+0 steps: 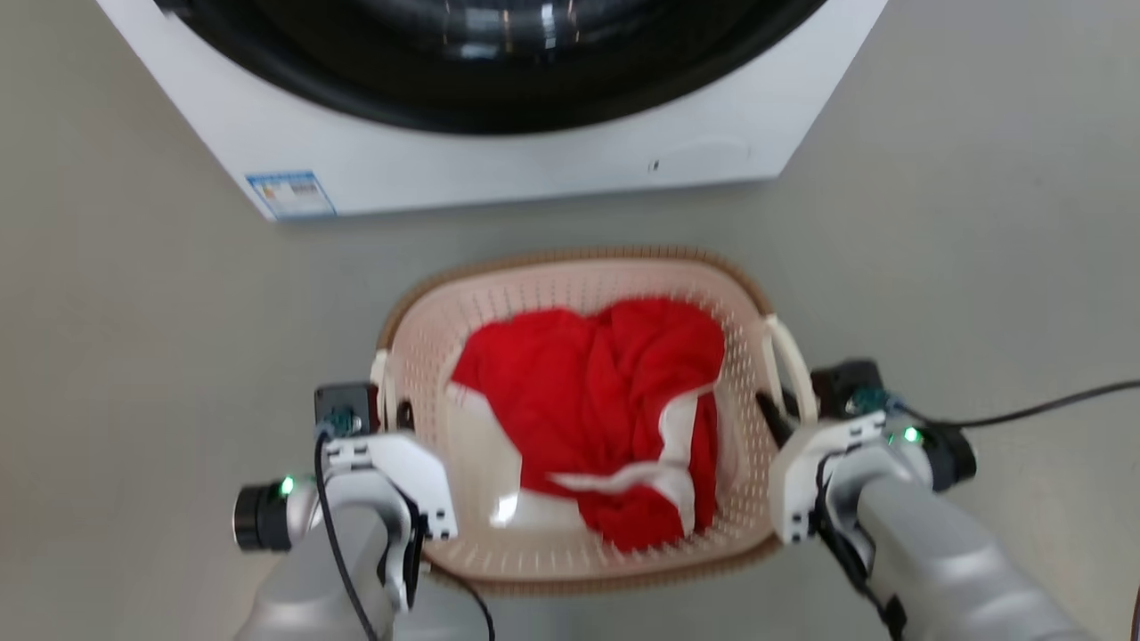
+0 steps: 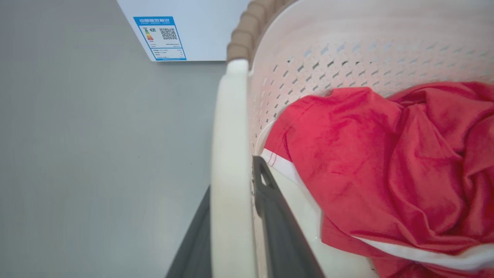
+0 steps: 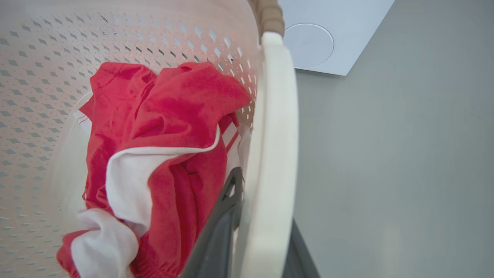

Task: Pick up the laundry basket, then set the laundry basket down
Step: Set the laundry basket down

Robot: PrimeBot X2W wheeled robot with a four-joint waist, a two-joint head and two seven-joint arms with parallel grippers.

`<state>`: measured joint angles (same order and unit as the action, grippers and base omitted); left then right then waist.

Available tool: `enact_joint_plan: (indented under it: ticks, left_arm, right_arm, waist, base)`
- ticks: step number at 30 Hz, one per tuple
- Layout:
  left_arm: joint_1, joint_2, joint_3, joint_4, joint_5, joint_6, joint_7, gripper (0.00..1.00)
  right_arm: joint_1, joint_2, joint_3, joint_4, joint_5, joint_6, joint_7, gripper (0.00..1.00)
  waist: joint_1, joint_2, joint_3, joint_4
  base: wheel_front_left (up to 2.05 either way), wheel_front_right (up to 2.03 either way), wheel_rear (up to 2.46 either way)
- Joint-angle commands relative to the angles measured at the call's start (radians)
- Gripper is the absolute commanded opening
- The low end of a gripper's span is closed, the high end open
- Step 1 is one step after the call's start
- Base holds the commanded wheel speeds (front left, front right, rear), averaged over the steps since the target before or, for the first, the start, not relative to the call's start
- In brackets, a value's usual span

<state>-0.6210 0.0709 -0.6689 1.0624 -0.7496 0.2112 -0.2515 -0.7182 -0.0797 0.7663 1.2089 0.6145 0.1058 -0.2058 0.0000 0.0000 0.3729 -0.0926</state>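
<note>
Firmly closed, the left gripper (image 2: 231,193) pinches the left handle (image 2: 229,127) between its dark fingers, one inside the wall and one outside. The right gripper (image 3: 266,200) clamps the right handle (image 3: 276,116) likewise. Between them the laundry basket (image 1: 570,285) lies before the washer (image 1: 499,169); whether it rests on the grey floor (image 1: 134,356) or hangs clear cannot be told. It is thin perforated plastic carrying one red garment (image 1: 606,374), so it should be light but springy, and the two loops, raised evenly, look the safest hold. The wrist views reveal each finger's placement; the head view gives the basket's whole outline.
</note>
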Motion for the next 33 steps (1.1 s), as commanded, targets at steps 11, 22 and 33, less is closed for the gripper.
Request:
enact_joint_plan:
  ticks: [11,22,33]
  left_arm:
    - [-0.155,0.002,0.143,-0.078,0.153,0.004,-0.01,0.0]
    - [-0.254,0.004,0.237,-0.1,0.286,-0.014,-0.01,0.0]
    - [-0.315,-0.011,0.311,-0.122,0.367,-0.033,-0.01,0.0]
  right_arm:
    - [-0.174,0.022,-0.07,0.003,-0.076,0.025,-0.055,0.0]
    - [-0.223,-0.013,-0.235,-0.089,-0.201,0.025,-0.056,0.0]
    - [-0.231,-0.023,-0.364,-0.144,-0.315,0.025,-0.056,0.0]
  waist:
    - [0.0,0.0,0.283,0.017]
    - [0.0,0.0,0.449,0.006]
    - [0.0,0.0,0.54,0.019]
  base:
    - [0.0,0.0,0.0]
    - [0.0,0.0,0.0]
    - [0.0,0.0,0.0]
